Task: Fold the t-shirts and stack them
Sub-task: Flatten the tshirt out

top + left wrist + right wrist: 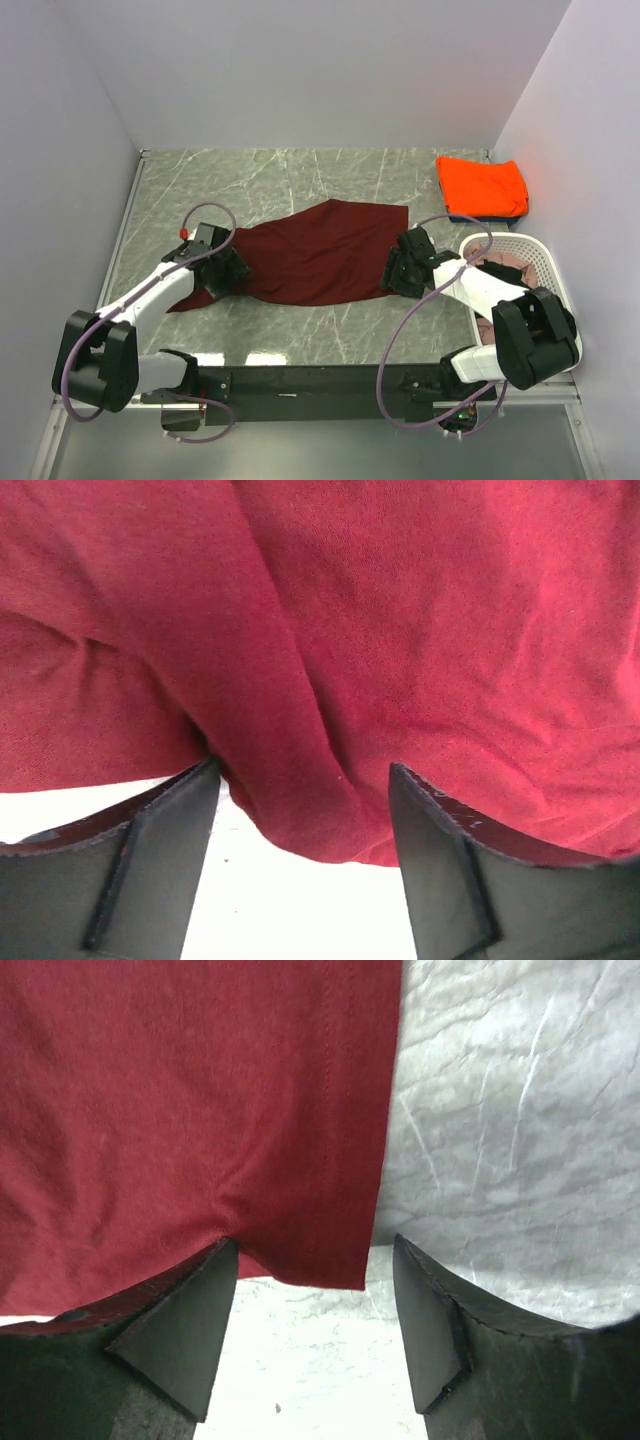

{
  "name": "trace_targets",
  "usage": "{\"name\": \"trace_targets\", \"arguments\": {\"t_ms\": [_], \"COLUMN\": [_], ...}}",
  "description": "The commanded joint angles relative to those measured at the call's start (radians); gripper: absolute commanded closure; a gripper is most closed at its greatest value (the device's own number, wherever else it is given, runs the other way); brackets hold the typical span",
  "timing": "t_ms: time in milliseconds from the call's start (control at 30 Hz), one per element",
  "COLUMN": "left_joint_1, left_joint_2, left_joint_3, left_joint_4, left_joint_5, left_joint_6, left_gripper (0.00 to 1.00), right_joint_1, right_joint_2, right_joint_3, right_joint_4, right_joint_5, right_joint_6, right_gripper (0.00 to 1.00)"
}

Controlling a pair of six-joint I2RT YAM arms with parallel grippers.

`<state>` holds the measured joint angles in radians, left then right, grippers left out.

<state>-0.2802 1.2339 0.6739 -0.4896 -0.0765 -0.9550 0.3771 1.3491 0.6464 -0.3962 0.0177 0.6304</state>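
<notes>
Top view: the maroon shirt [320, 255] is lying rumpled across the middle of the table [290, 180]. The left gripper [222, 268] is sitting at its left end and the right gripper [403, 265] at its right edge. An orange shirt [482, 185] is lying folded in the far right corner, and the basket [552, 262] is standing near right.

Left wrist view: the jaws are standing spread, with a ridge of maroon cloth bulging between them at the hem. Nothing is pinched.

Right wrist view: the jaws are spread too, straddling the shirt's stitched corner. One side is touching cloth and the other is over bare table.

The arms seem to be taking both ends to straighten or fold the shirt. Each gripper should be sinking fully onto the hem before closing. Both should be catching the edge itself rather than a loose ridge, then lifting together so the cloth is pulling taut and even.
</notes>
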Motion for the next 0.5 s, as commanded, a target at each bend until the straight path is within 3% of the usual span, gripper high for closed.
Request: {"name": "trace_targets", "arguments": {"t_ms": [0, 200, 300, 367, 467], "left_joint_1": [-0.02, -0.02, -0.022, -0.02, -0.022], "left_joint_2": [0.019, -0.011, -0.037, -0.051, -0.066], "left_joint_3": [0.052, 0.082, 0.093, 0.098, 0.098], "left_joint_4": [0.04, 0.005, -0.023, -0.032, -0.049], "left_joint_5": [-0.02, -0.069, -0.089, -0.097, -0.1], "left_joint_6": [-0.022, -0.013, 0.001, 0.005, 0.005], "left_gripper": [0.35, 0.72, 0.81, 0.82, 0.87], "right_joint_1": [-0.023, -0.047, -0.052, -0.053, -0.053], "right_joint_2": [-0.01, -0.036, -0.042, -0.033, -0.022], "right_joint_3": [-0.013, -0.001, 0.006, 0.01, 0.007], "right_joint_4": [0.042, 0.036, 0.04, 0.045, 0.046], "right_joint_5": [-0.007, -0.012, -0.015, -0.034, -0.067], "right_joint_6": [-0.006, -0.011, -0.012, -0.011, -0.012], "right_gripper": [0.33, 0.39, 0.42, 0.45, 0.59]}}
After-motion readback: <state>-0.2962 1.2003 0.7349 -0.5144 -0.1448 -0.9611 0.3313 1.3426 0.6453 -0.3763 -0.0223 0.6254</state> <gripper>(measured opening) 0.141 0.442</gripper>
